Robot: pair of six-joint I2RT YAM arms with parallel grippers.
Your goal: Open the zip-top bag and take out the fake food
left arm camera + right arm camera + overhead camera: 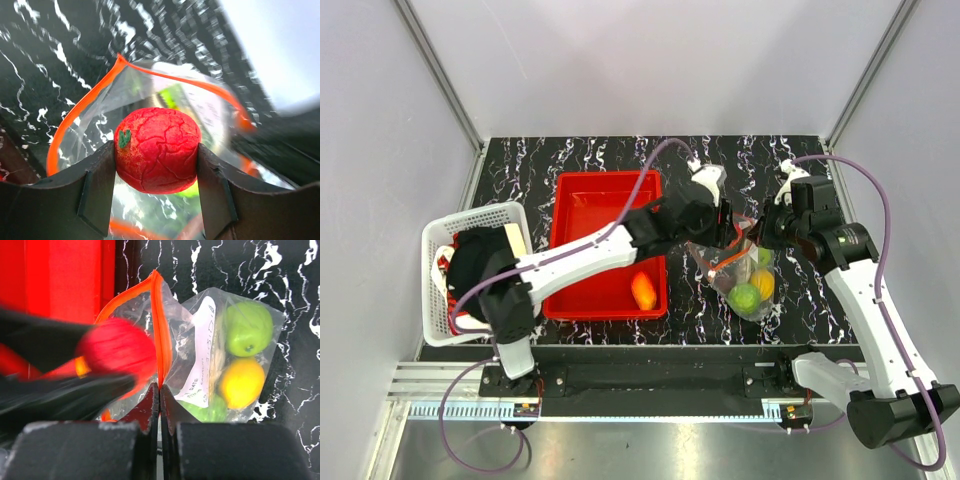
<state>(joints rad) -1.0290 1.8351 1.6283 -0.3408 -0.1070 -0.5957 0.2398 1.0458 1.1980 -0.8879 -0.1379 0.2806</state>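
The clear zip-top bag [200, 340] lies on the dark marbled table with its orange zip strip [75, 120] spread open. My left gripper [156, 165] is shut on a round red fake fruit [157, 149] just above the bag's mouth. In the right wrist view the same red fruit [117, 350] shows blurred beside the strip. My right gripper [159, 390] is shut on the bag's zip edge, holding it up. A green fruit [248, 329], a yellow one [242, 382] and another green piece lie inside the bag [740, 270].
A red tray [590, 210] sits left of the bag with an orange fake food piece [643, 290] in its near right corner. A white basket [450, 240] with dark contents stands at the table's left edge. Grey walls close in the table.
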